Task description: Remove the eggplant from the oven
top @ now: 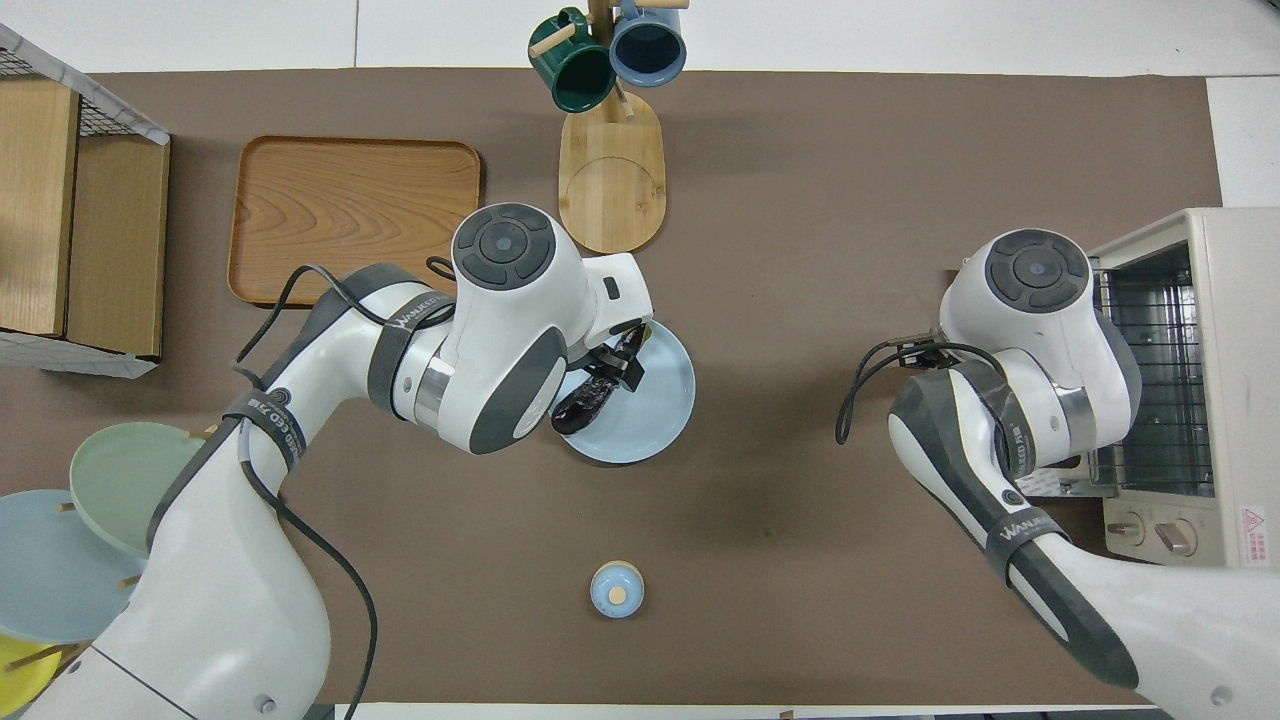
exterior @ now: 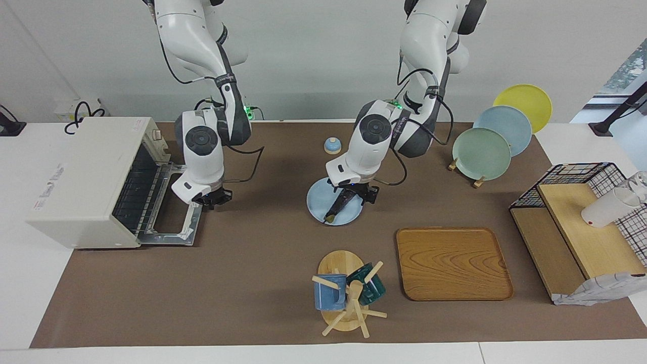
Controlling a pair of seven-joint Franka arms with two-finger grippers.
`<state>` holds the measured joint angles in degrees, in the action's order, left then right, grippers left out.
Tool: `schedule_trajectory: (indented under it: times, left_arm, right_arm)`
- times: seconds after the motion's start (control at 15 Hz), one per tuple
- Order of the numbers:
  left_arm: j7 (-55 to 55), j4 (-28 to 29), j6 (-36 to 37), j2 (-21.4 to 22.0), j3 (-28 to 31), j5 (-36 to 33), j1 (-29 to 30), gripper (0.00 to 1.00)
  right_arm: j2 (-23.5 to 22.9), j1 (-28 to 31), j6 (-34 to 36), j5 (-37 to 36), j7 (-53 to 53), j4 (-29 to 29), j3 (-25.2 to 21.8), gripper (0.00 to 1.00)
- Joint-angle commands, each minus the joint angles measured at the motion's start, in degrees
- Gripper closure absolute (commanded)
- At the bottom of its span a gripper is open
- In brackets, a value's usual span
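facing view: eggplant on the blue plate, left gripper over it

the eggplant [exterior: 339, 205] lies slantwise on the light blue plate [exterior: 317, 203] in the middle of the table, its greenish stem end pointing away from the robots. in the overhead view the eggplant [top: 592, 392] shows its dark rounded end at the plate's [top: 655, 410] nearer part, and its stem end beyond the gripper. the left gripper [exterior: 355, 195] is low over the eggplant with its fingers spread wide, one to each side of it; whether they touch it cannot be told.

the oven [exterior: 86, 182] stands at the right arm's end of the table, its glass door [exterior: 174, 206] folded down flat and its wire rack [exterior: 136, 187] bare. the right gripper [exterior: 211, 199] hangs just over the door's edge with its fingertips pressed together, nothing between them.

a small blue bell [exterior: 332, 145] sits nearer to the robots than the plate. farther from them stand a wooden mug tree [exterior: 346, 298] with a blue mug [exterior: 330, 292] and a green mug [exterior: 368, 284], and beside it a wooden tray [exterior: 453, 264]. toward the left arm's end a rack holds a green, a blue and a yellow plate [exterior: 481, 153], and a black wire basket shelf [exterior: 581, 177] stands at the table's edge.
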<state>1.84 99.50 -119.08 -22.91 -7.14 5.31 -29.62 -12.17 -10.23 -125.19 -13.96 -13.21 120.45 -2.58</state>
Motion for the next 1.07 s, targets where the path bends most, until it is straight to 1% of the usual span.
schedule_trajectory:
  times: [0.0, 0.13, 0.33, 0.6, 0.67, 0.8, 0.87, 1.0]
  left_arm:
    - [-0.35, 3.94, -4.13, 0.94, 0.98, 0.84, -2.19, 0.00]
    - [-0.17, 5.18, -5.90, 0.85, 0.98, 0.84, -2.46, 0.00]
    - [-0.17, 6.14, -6.08, 1.02, 0.98, 0.84, -2.46, 0.00]
    - [0.44, 7.11, -6.61, 1.29, 0.98, 0.84, -2.55, 0.00]
    - [0.79, 7.11, -6.78, 1.29, 0.98, 0.84, -2.55, 0.00]
    - [1.32, 7.11, -6.87, 1.29, 0.90, 0.84, -2.64, 0.00]
    - [1.76, 7.20, -6.96, 1.29, 0.90, 0.84, -2.73, 0.00]
    - [1.85, 7.55, -7.22, 1.38, 0.90, 0.84, -3.34, 0.01]
  right_arm:
    - [0.31, 1.36, -2.77, -2.56, 1.08, 1.97, 0.82, 1.00]
    - [0.31, 2.93, -4.53, -3.18, 1.17, 2.86, 0.91, 1.00]
    - [0.31, 2.94, -5.06, -3.53, 1.52, 3.39, 0.82, 1.00]
    - [0.40, 2.76, -3.92, -10.64, 1.61, 2.86, 0.91, 1.00]
    - [0.40, 2.50, -2.70, -11.00, 1.61, 2.16, 0.82, 1.00]
    - [0.48, 2.41, 3.34, -11.01, 2.66, -1.25, 0.91, 1.00]
    - [0.75, 2.76, 5.38, -11.01, 4.84, -2.66, 0.91, 1.00]
    - [2.15, 3.98, 7.23, -10.92, 8.19, -4.08, 0.65, 1.00]
